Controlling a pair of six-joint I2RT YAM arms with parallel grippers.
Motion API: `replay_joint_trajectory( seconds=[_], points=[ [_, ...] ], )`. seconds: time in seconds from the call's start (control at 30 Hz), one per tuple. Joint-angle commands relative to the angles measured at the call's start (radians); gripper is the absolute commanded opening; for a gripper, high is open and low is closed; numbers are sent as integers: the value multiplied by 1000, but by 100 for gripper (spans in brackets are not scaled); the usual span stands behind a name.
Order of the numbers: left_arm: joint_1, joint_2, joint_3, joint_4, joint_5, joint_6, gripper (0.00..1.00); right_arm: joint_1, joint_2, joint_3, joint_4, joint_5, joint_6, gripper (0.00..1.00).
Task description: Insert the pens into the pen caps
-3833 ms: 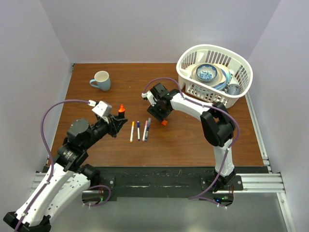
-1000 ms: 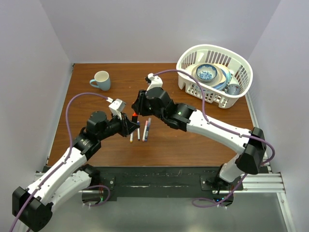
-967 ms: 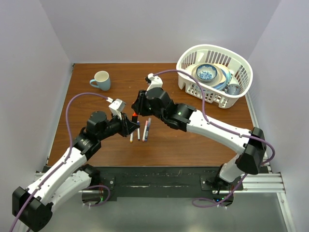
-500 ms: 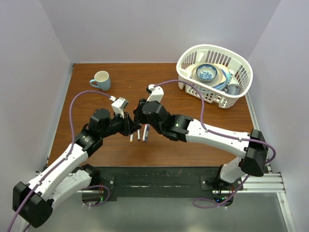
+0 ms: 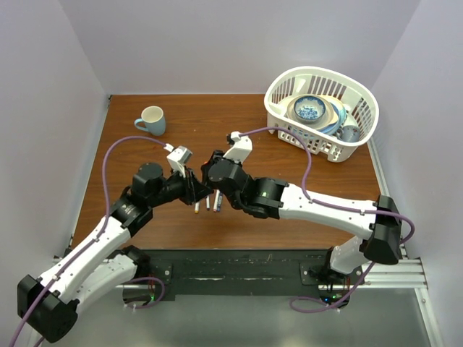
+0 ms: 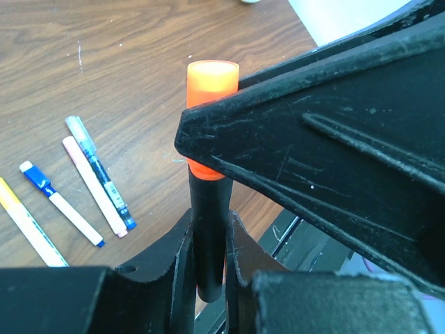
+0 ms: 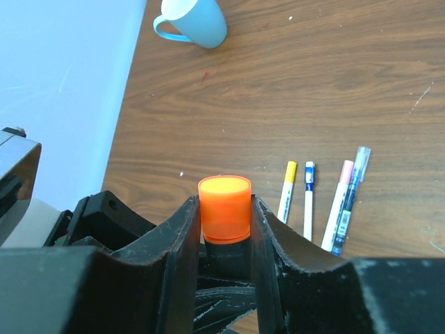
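Note:
My left gripper [image 6: 207,233] is shut on the black barrel of a pen [image 6: 207,243], held upright above the table. An orange cap [image 7: 224,207] sits on the top end of that pen, and my right gripper [image 7: 224,209] is opening around the cap; the black barrel [image 7: 227,256] shows just under it. In the top view the two grippers meet at mid-table, left [image 5: 192,186] and right [image 5: 210,178]. The cap also shows in the left wrist view [image 6: 211,82], partly behind the right finger [image 6: 334,139].
Several capped pens lie side by side on the wooden table: yellow [image 7: 287,186], blue [image 7: 308,198], pink [image 7: 338,202], dark blue [image 7: 351,195]. A light blue mug [image 5: 152,120] stands at the back left. A white basket [image 5: 362,97] of dishes stands at the back right.
My right gripper left the spot right of the pens with the orange cap and came to the pen in my left gripper. In the last second both grippers stayed close together.

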Motion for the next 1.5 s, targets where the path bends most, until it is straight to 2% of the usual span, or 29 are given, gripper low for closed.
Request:
replay_joint_trajectory(
  seconds=[0.0, 0.17, 0.3, 0.5, 0.67, 0.87, 1.07, 1.23, 1.4, 1.47],
  points=[
    [19, -38, 79, 180, -79, -10, 0, 78, -47, 13, -54, -120, 12, 43],
    [19, -101, 79, 158, -34, -6, 0, 78, -131, -18, 11, -126, -76, 55],
    [20, -153, 65, 161, 65, -15, 0, 78, -204, -50, 55, -184, -197, 74],
    [19, -217, 35, 189, 232, -16, 0, 77, -315, -90, 111, -278, -329, 77],
    [19, -222, -5, 281, 410, -65, 0, 78, -366, -57, 106, -336, -416, 76],
    [19, -259, -60, 414, 491, -151, 0, 78, -353, 26, 3, -374, -467, 77],
    [19, -225, -50, 433, 546, -177, 0, 78, -324, 80, -9, -428, -493, 75],
    [19, -218, -65, 501, 591, -212, 0, 75, -315, 75, 6, -439, -504, 63],
    [19, -201, -82, 594, 646, -277, 0, 78, -301, 82, 13, -483, -535, 54],
    [19, -201, -77, 586, 649, -272, 0, 78, -300, 76, 14, -480, -533, 47]
  ],
)
